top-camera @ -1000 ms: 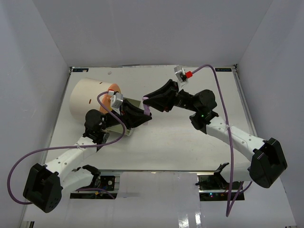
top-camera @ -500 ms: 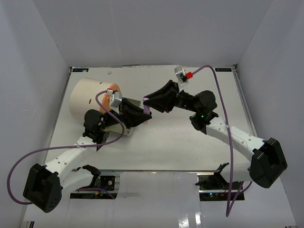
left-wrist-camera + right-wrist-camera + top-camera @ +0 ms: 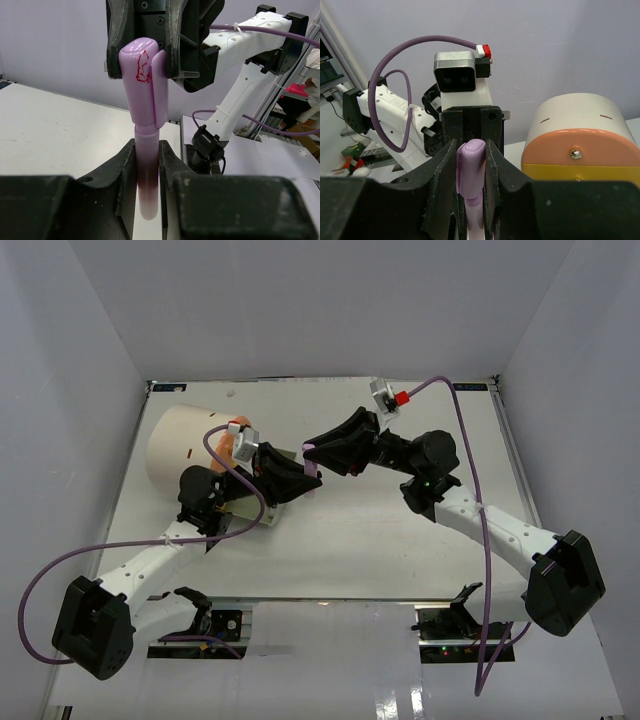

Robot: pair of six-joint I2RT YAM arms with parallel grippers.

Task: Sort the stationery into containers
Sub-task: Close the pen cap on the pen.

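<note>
Far left on the white table lies the container, a large, smooth, matte cream cylinder on its side. Its flat round face is orange above and yellow below, with a small brass knob. Just right of it, the left gripper clamps its black fingers on the lower barrel of a glossy lilac pen. The pen is held in the air near the container, not touching it. Right again, the right gripper pinches the same pen's rounded, clipped cap end. This looks like a hand-over in progress. Next, one gripper must let go so the other can carry the pen to a section.
</note>
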